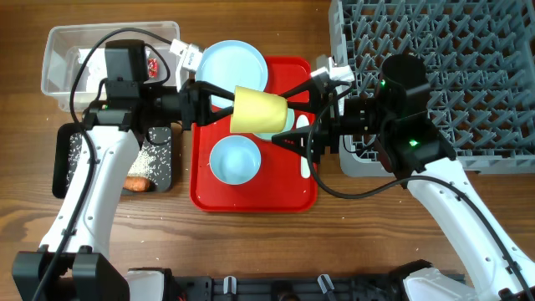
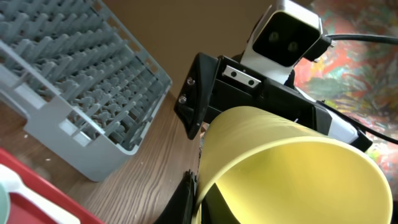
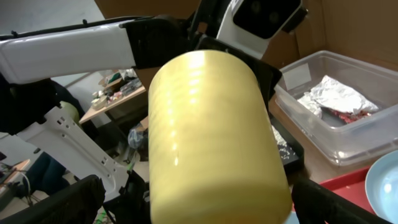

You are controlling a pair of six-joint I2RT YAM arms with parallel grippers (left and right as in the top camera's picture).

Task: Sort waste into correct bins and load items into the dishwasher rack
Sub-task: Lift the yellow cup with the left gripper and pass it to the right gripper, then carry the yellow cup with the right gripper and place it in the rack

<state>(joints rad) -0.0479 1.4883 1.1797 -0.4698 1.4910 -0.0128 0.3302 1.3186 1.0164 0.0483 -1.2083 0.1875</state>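
Dishwasher rack sits at the table's top right corner, with the red tray at centre. The yellow cup lies sideways in the air over the tray's top half. Left gripper is clamped on the cup's rim wall. Right gripper is spread wide, its jaws flanking the cup without touching. Risk: the left lets go before the right closes, or the right pinches off-centre on the smooth wall. Either way the cup would likely drop onto the mint green bowl.

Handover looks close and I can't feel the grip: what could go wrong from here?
The yellow cup hangs sideways from the left gripper alone; the right gripper is open around its base. Releasing early would likely drop it onto the mint green bowl below. The tapered wall may also slip as the right gripper closes.
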